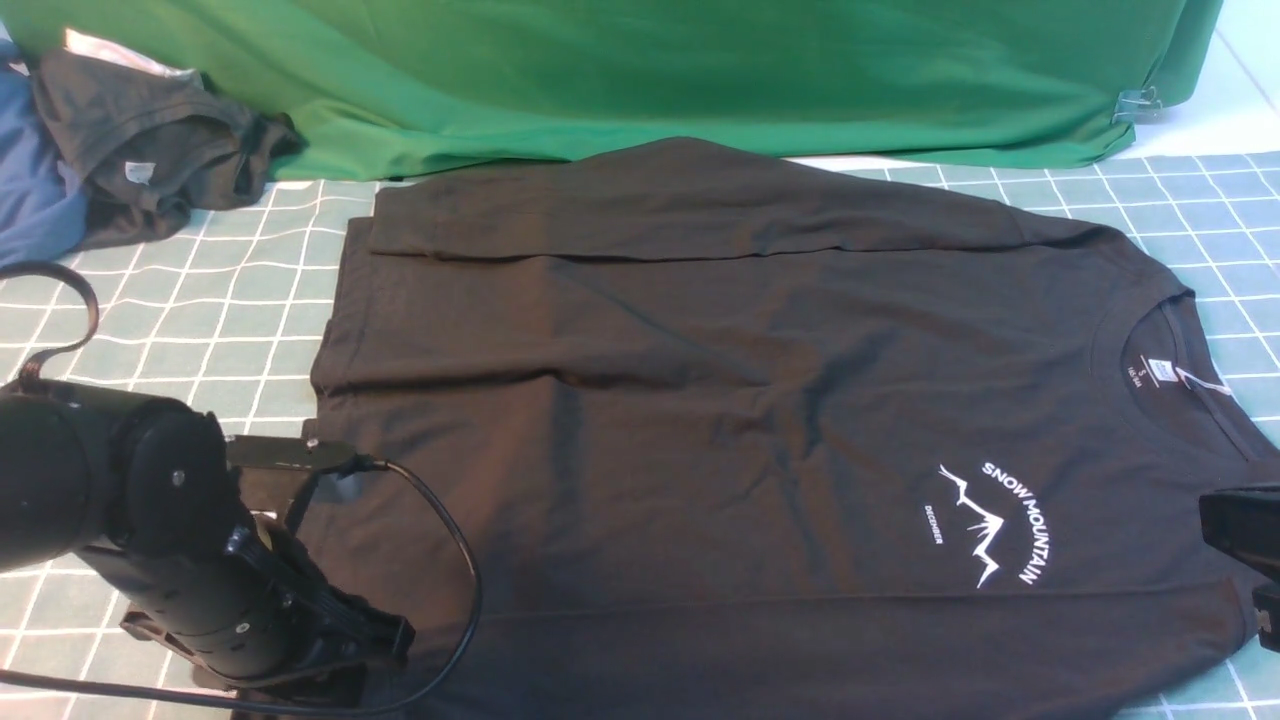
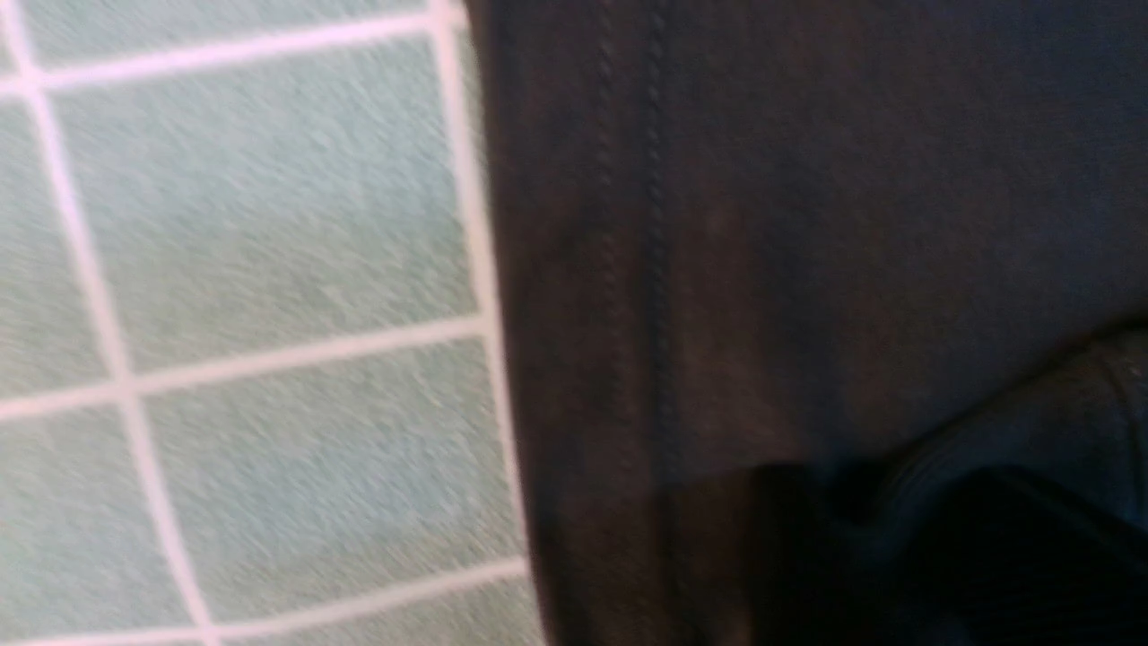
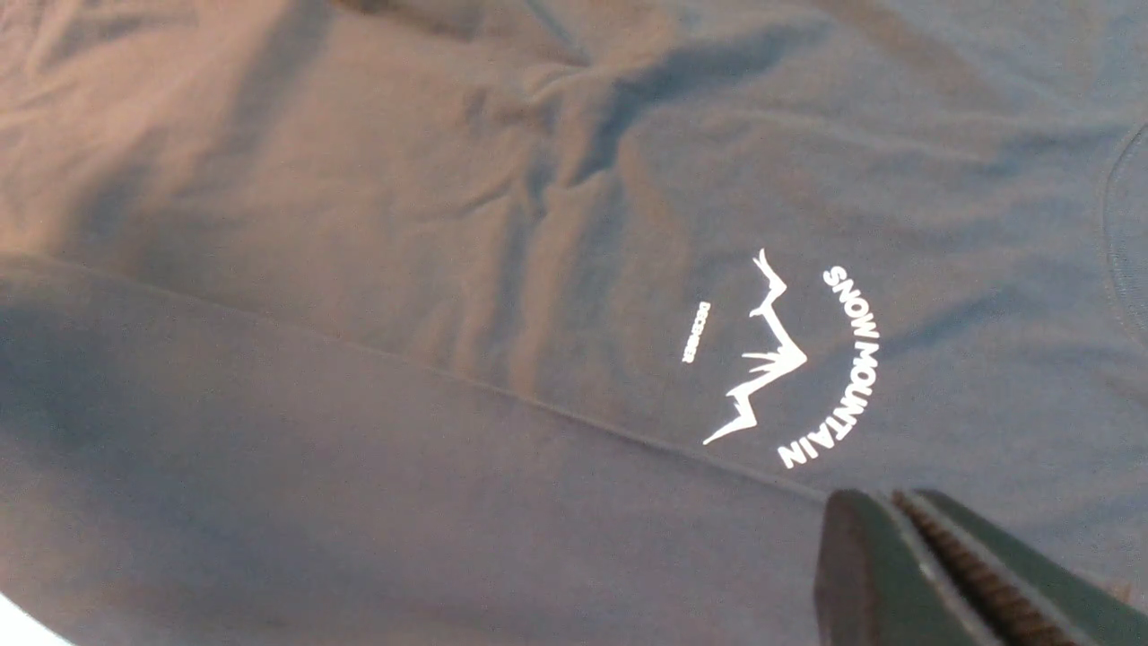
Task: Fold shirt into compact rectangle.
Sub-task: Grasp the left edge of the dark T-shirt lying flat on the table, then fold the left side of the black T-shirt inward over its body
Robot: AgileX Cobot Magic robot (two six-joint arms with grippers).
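The black shirt (image 1: 700, 400) lies flat on the checked mat, collar and neck label (image 1: 1160, 370) to the right, hem to the left. Its white SNOW MOUNTAIN print (image 1: 995, 525) faces up. One sleeve is folded across the far edge (image 1: 640, 215), and a fold line runs along the near edge. My left gripper (image 1: 335, 660) is low over the near hem corner. In the left wrist view the stitched hem (image 2: 628, 269) shows, but the jaws are lost in dark blur. My right gripper (image 3: 883, 507) hovers just past the print, its toothed jaws pressed together with nothing between them.
A big green cloth (image 1: 640, 70) covers the back of the table. A crumpled dark grey garment (image 1: 150, 140) with a white tag and a blue cloth (image 1: 30, 180) lie at the far left. Bare checked mat (image 1: 180, 300) shows left of the shirt.
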